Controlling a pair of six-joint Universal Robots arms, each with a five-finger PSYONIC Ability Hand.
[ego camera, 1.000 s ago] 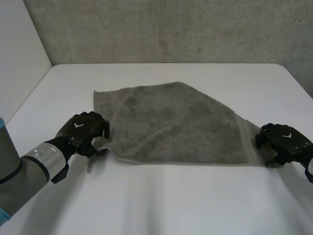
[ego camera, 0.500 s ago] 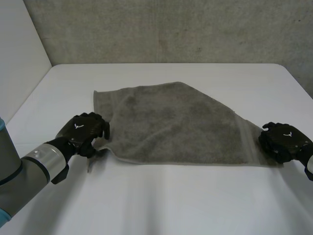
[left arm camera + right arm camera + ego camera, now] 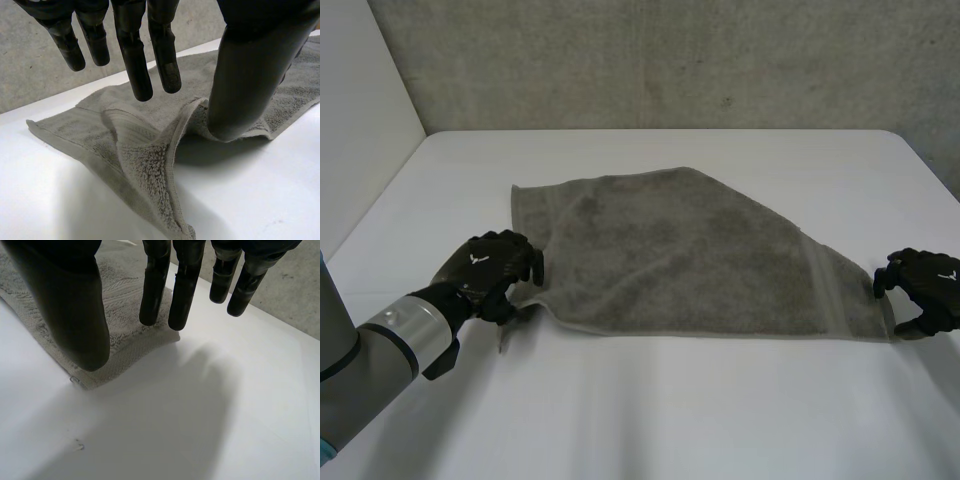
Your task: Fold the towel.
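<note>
Bright, soft, even light on the white table [image 3: 650, 420]; dim shadow beneath the raised fold of the towel [image 3: 150, 165].

Towel [image 3: 680, 250] on table [image 3: 650, 420], between left hand [image 3: 485, 268] and right hand [image 3: 930, 290]

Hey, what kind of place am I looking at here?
Probably a robotics lab or test bench, not a home: a bare white table, a rough grey wall behind it, and a robot arm reaching to a lone grey towel.
</note>
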